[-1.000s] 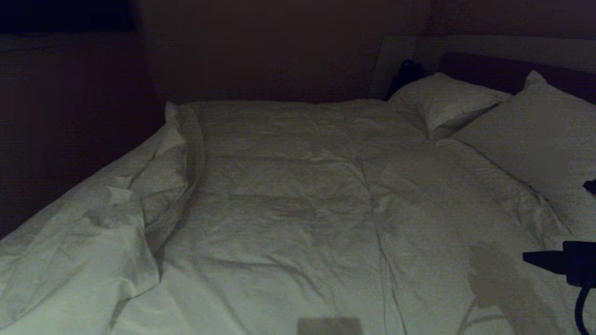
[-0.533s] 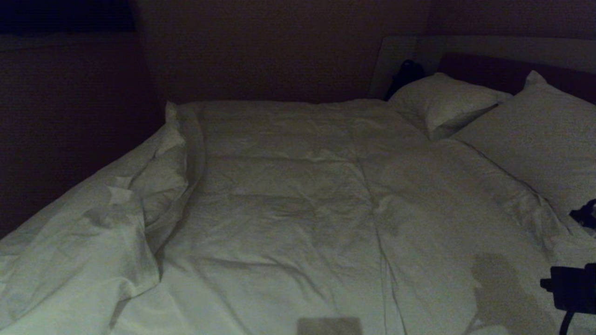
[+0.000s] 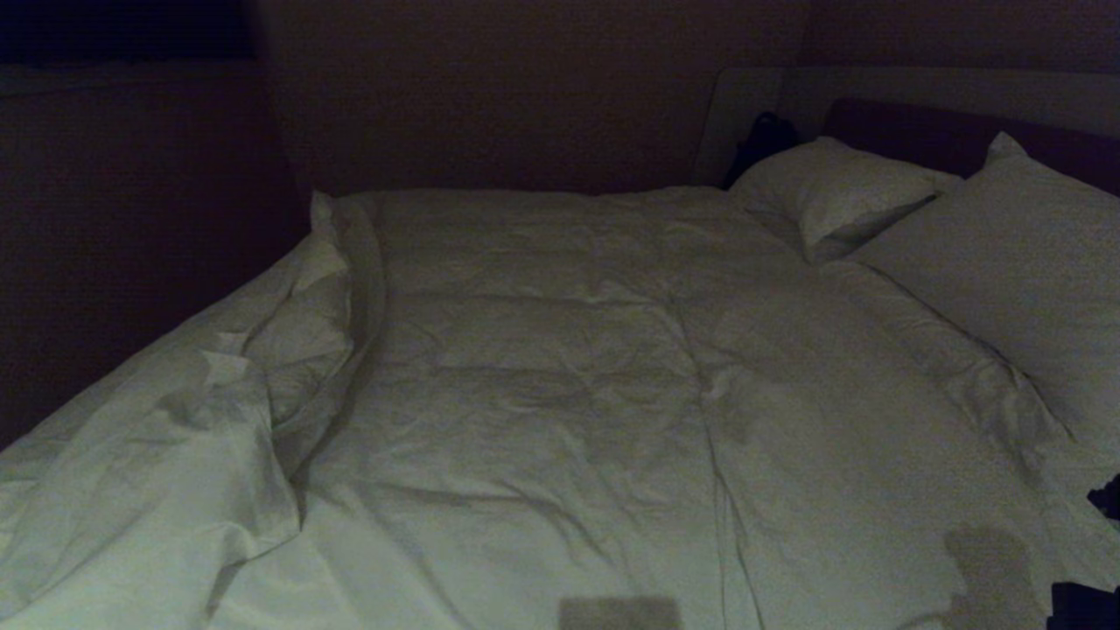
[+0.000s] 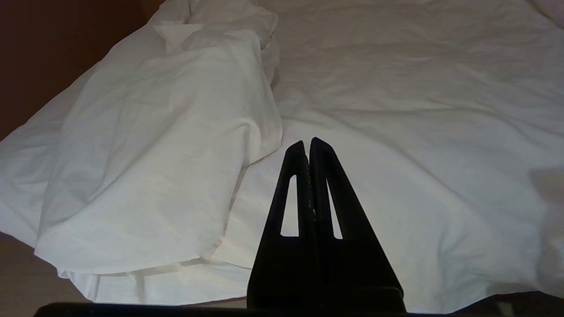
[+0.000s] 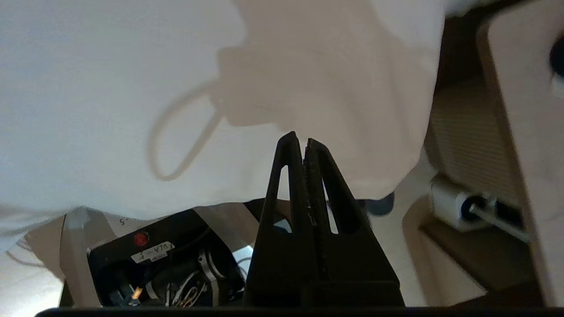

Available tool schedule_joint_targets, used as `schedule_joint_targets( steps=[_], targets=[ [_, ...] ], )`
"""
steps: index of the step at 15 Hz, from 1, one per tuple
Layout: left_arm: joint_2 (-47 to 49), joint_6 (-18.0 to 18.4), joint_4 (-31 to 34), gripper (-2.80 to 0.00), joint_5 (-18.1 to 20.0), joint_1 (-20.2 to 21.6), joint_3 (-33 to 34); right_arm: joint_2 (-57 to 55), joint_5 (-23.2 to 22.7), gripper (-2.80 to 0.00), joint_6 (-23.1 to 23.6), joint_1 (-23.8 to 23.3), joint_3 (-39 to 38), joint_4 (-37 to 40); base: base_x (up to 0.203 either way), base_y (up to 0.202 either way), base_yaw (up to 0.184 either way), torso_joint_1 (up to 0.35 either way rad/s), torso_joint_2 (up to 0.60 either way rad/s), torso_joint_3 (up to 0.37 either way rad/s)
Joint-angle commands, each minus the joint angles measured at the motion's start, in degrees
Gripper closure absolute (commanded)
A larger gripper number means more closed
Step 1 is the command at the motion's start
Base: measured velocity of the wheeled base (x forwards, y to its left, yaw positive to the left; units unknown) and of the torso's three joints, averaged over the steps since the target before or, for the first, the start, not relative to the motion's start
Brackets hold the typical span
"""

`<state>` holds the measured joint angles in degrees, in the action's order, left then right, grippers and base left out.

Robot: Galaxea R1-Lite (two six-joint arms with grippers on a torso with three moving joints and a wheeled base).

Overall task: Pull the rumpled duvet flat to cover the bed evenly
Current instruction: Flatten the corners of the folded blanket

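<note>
Right gripper (image 5: 304, 143): jaws clenched together with no cloth visible between them, tips poised over the near edge of the duvet (image 5: 132, 88), whose hem hangs just beyond them; barely visible in the head view, a dark sliver at about 4 o'clock, at the frame's corner. Beyond that hem, at about 7 o'clock in the wrist view, a black base unit (image 5: 163, 259) with a red dot and a white label. Left gripper (image 4: 307, 147): likewise clenched on nothing, hovering above the near edge of the duvet, apart from the cloth. Duvet (image 3: 560, 367) spread over most of the bed (image 3: 752, 96), creased, with a bunched fold (image 3: 289, 350) heaped along its 9 o'clock side. Two pillows (image 3: 1006, 254) at about 2 o'clock against the dark headboard (image 3: 919, 131).
</note>
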<state>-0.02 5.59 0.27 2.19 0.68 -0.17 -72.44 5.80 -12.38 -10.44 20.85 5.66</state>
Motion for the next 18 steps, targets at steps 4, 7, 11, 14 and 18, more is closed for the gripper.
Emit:
schedule_joint_targets(
  steps=[4,7,11,14,18],
  targets=[
    [0.0,0.0,0.0,0.0,0.0,0.0,0.0,-4.7,-4.0,0.0,3.2,-8.1,-4.8,-10.0,0.0,0.0,0.0,0.0,0.0,0.0],
    [0.0,0.0,0.0,0.0,0.0,0.0,0.0,-5.9,-5.3,0.0,4.8,-8.7,-6.2,-13.4,0.0,0.0,0.0,0.0,0.0,0.0],
    [0.0,0.0,0.0,0.0,0.0,0.0,0.0,-4.6,-7.7,0.0,5.1,-8.6,-6.0,-13.7,0.0,0.0,0.0,0.0,0.0,0.0],
    [0.0,0.0,0.0,0.0,0.0,0.0,0.1,-1.5,-8.3,0.0,5.9,-8.4,-5.9,-13.7,0.0,0.0,0.0,0.0,0.0,0.0],
    [0.0,0.0,0.0,0.0,0.0,0.0,0.0,9.9,-8.3,0.0,7.3,-4.7,-6.2,-13.1,0.0,0.0,0.0,0.0,0.0,0.0]
  ],
)
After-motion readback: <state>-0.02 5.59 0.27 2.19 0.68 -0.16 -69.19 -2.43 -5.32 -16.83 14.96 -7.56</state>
